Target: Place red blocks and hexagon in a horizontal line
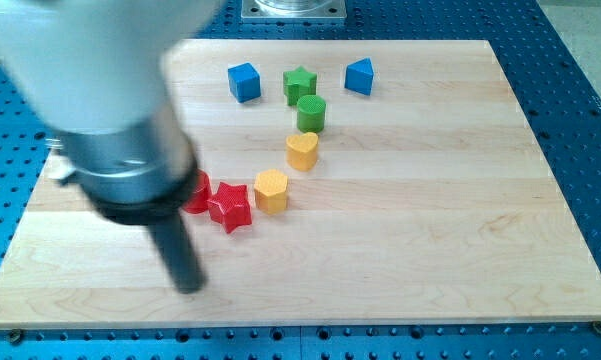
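red star (pixel 230 206) sits touching the yellow hexagon (pixel 271 190), another red block (pixel 198 192) behind, line nearly done; my tip (pixel 189 286) below-left, no pincer visible.

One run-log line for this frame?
my tip: below-left of red star | second red block: partly hidden | yellow hexagon: right of star | line: nearly horizontal

room at view's right + bottom; red star (pixel 230 206), yellow hexagon (pixel 271 190) crowd the left-middle.

Pale wooden board (pixel 430 200) rests on a blue perforated table (pixel 580 80).
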{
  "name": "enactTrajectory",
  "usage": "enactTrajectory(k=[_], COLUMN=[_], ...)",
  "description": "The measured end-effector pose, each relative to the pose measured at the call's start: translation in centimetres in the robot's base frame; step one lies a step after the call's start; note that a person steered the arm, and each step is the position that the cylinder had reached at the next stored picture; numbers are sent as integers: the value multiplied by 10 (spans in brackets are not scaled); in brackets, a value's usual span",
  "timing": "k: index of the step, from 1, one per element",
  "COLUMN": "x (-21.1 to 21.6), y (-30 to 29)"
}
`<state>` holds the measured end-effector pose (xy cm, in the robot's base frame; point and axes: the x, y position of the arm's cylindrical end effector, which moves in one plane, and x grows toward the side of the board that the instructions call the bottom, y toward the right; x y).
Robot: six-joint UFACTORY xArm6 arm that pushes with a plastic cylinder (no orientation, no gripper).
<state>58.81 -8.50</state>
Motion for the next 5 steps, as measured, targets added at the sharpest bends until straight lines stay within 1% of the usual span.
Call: enactTrajectory(k=[1, 5], x=[-21, -54], y=[7, -2])
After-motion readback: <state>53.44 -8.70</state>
